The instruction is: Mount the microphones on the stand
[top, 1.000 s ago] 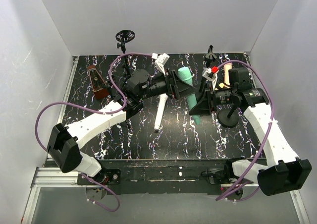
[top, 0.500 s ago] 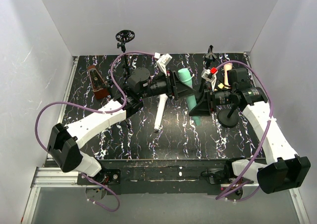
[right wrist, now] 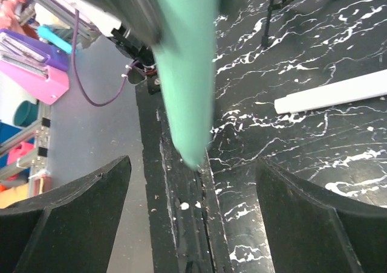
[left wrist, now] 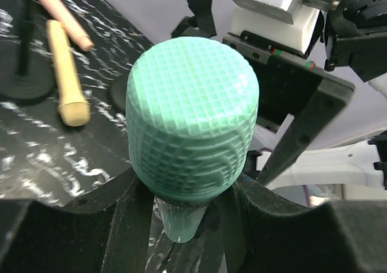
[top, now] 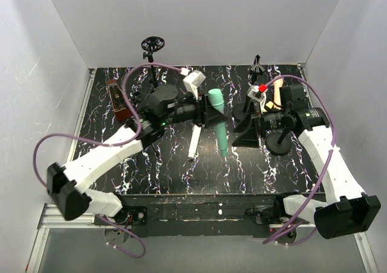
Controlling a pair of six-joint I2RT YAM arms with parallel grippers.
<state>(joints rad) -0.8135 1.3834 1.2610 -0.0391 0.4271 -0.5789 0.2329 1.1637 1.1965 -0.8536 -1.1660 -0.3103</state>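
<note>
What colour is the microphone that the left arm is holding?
The microphone is mint green, its head embossed with a fine grid; the left wrist view shows it best.

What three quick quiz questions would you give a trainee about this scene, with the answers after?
1. True or false: the white microphone is being held in the air.
2. Which one does the left hand grip? A: the peach one. B: the mint green microphone. C: the yellow one.
3. Fill in: the right hand is ____ (open or shut).

Key: 1 false, it lies on the table. 2 B. 3 open.
</note>
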